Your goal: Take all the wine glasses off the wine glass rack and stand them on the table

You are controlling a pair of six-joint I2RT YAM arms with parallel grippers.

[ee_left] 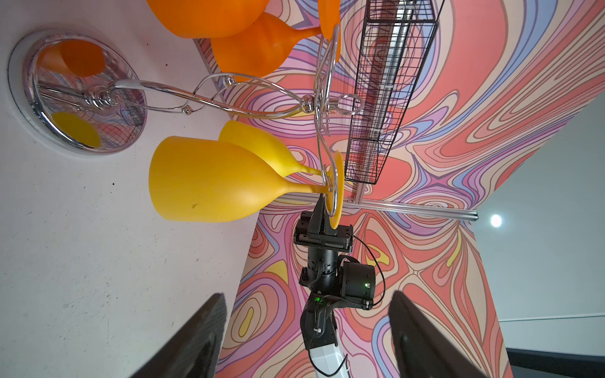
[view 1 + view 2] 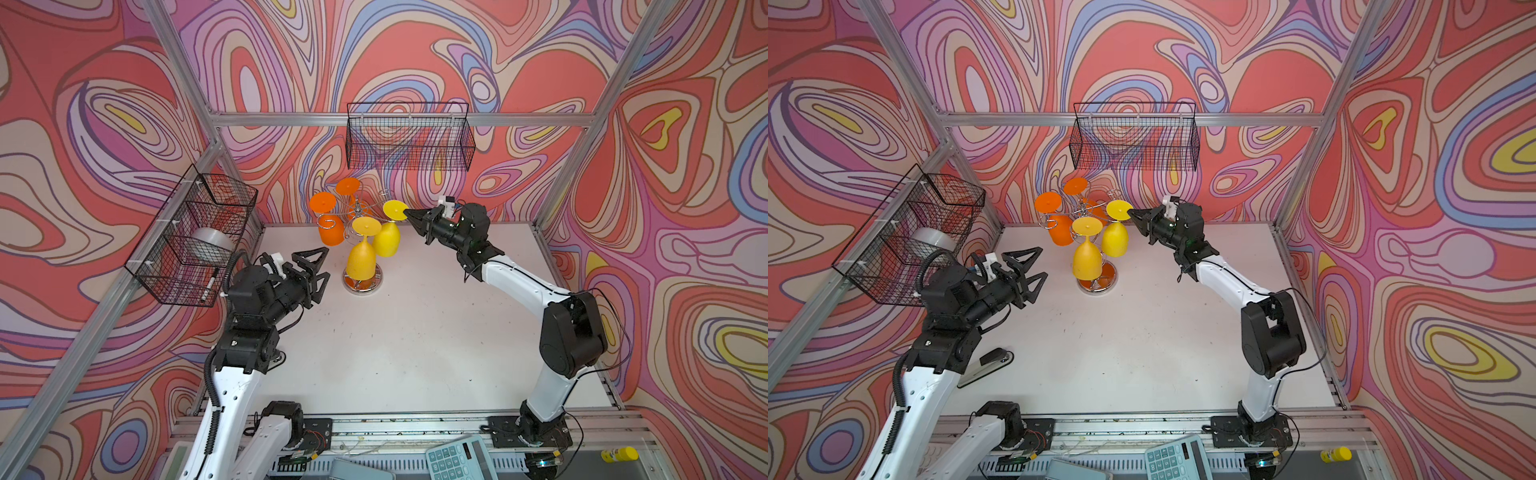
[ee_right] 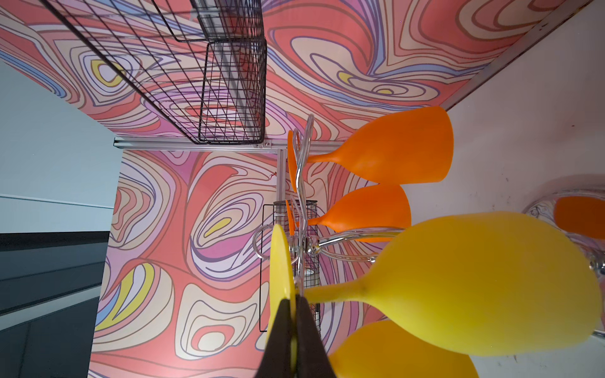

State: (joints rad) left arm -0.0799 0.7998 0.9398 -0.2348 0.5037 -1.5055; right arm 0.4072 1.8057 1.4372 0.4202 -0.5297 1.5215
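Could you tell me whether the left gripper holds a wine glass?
No, the left gripper is open and empty, clear of the wine glass rack.

A white desk (image 2: 415,332), lightly scuffed and speckled, sits inside an aluminium frame (image 2: 399,119), and the walls (image 2: 83,124) around it carry swirling red, pink, lilac and yellow patterns. A long black wire basket (image 2: 409,137) hangs on the rear rail. A second black mesh basket (image 2: 195,237), divided into sections, hangs on the left rail; a silver roll (image 2: 210,245) lies in one section and a marker pen (image 2: 209,286) stands tilted in the section nearer the front. A black and grey stapler (image 2: 986,365) rests near the desk's left edge, partly hidden. On the front ledge lie a pale teal calculator (image 2: 457,459), a grey flat object (image 2: 361,469) beside it, and, well to the right, a small yellow bottle (image 2: 621,454) on its side.
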